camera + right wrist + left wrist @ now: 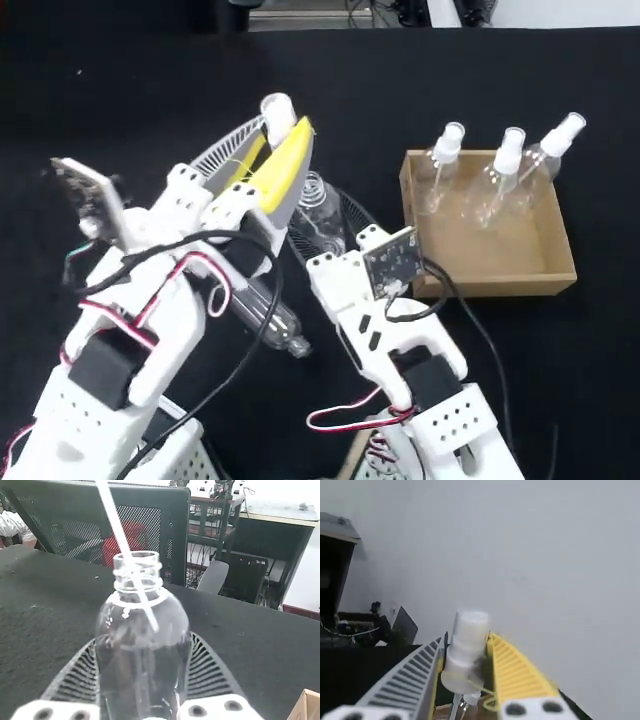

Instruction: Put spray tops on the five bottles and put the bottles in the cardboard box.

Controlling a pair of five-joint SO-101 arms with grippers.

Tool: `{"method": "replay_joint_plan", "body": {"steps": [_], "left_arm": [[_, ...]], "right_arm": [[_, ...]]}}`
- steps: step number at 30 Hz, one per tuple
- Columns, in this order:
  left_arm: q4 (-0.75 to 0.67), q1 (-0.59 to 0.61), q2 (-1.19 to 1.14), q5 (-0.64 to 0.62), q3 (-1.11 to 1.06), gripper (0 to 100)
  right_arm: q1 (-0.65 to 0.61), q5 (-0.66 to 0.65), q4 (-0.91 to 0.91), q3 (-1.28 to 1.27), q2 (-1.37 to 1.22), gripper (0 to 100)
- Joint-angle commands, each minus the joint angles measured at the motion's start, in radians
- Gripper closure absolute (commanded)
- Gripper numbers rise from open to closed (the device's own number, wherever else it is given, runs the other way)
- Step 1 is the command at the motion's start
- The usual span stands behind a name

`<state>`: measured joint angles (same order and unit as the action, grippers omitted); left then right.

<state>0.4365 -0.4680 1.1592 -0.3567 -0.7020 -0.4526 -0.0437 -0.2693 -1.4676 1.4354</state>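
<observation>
Above the black surface [120, 90], the left end effector [466, 638] grips a white plastic spray top [465, 652]. The right end effector [143, 642] clamps a clear plastic bottle [142, 625].

Clamps a white spray top [277, 108] in the left tool [278, 126], between a grey finger and a yellow one, raised over the black bench [560, 380]. Grips a clear bottle [316, 196] with a bare threaded neck in the right tool [325, 215], dark ribbed fingers on either side, just beside and below the spray top. Lying on its side on the bench, partly under the left arm: a second clear bottle [272, 322]. To the right, near the right arm: a cardboard box [490, 285]. Inside it, leaning against the far wall in a row: three capped bottles [498, 180].
</observation>
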Motion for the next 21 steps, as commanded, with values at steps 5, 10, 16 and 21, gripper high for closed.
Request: {"method": "replay_joint_plan", "body": {"steps": [5, 10, 16, 21], "left_arm": [[0.006, 0.010, 0.009, -0.018, -0.088, 78], [0.008, 0.039, 0.009, 0.040, -0.036, 79], [0.101, 0.154, -0.002, 0.071, 0.054, 79], [0.100, 0.182, -0.003, 0.074, 0.054, 79]], "right_arm": [[-0.005, -0.002, 0.029, 0.010, 0.036, 98.8], [-0.005, -0.002, 0.026, 0.008, 0.036, 98.8], [-0.005, 0.000, 0.026, 0.008, 0.036, 98.8], [-0.005, 0.002, 0.026, 0.008, 0.036, 98.8]]}}
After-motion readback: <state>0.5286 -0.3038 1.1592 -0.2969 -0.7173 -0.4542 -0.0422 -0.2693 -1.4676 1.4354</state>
